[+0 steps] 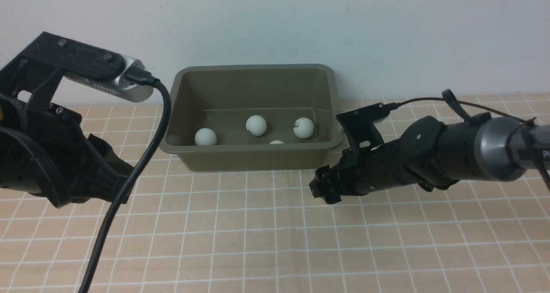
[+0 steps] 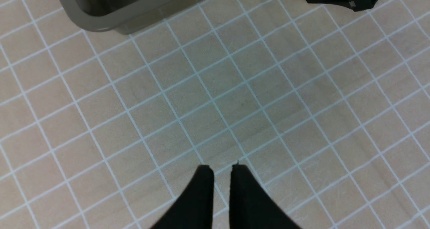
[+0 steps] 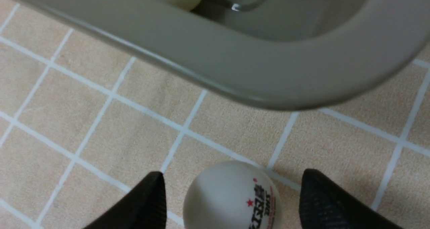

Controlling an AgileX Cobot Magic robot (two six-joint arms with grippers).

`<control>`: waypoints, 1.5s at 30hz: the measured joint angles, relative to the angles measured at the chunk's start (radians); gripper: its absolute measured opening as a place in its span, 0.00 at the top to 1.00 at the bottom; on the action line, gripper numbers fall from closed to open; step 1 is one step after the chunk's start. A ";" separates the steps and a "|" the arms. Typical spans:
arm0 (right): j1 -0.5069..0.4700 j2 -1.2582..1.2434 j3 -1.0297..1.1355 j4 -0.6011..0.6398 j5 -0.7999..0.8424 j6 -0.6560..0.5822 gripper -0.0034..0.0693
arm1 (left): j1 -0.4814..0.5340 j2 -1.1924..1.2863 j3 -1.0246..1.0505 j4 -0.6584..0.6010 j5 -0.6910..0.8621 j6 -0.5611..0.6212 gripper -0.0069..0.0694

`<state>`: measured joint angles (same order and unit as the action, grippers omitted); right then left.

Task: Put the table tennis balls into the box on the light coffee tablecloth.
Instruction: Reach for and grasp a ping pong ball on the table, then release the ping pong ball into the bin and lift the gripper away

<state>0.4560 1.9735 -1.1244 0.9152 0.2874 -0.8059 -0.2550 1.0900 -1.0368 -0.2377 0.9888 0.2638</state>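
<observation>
The white round plastic ball with printed logo point(image 3: 231, 197) lies between the two fingertips of the black right gripper point(image 3: 233, 202), which stand wide apart, gripping nothing; the right arm is nearer. The black left gripper point(image 2: 222, 170) is nearly closed, without any ball.

The box point(image 1: 253, 157) is faced from between the arms; from both wrists, closer on the right, its near rim is shared.
</observation>
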 joint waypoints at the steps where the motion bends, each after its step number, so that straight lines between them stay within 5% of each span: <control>1: 0.000 0.000 0.000 0.000 0.000 0.000 0.34 | 0.000 0.000 0.000 0.000 0.000 0.000 0.88; 5: 0.000 0.000 -0.001 0.000 0.002 0.000 0.50 | 0.000 0.000 0.000 0.000 0.000 0.000 0.88; 11: -0.022 -0.022 -0.001 -0.079 0.033 0.001 0.49 | 0.000 0.000 0.000 0.000 0.000 0.000 0.88; 22: -0.213 -0.256 0.000 -0.132 0.205 0.009 0.49 | 0.000 0.000 0.000 0.000 0.000 0.004 0.88; 35: -0.164 -0.011 -0.399 0.190 0.411 -0.295 0.49 | 0.000 0.000 0.000 0.000 -0.027 0.016 0.88; 45: -0.150 0.252 -0.735 0.183 0.577 -0.307 0.49 | 0.000 0.000 0.000 0.000 -0.027 0.050 0.88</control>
<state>0.3064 2.2250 -1.8597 1.0980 0.8647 -1.1132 -0.2550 1.0900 -1.0368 -0.2377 0.9619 0.3140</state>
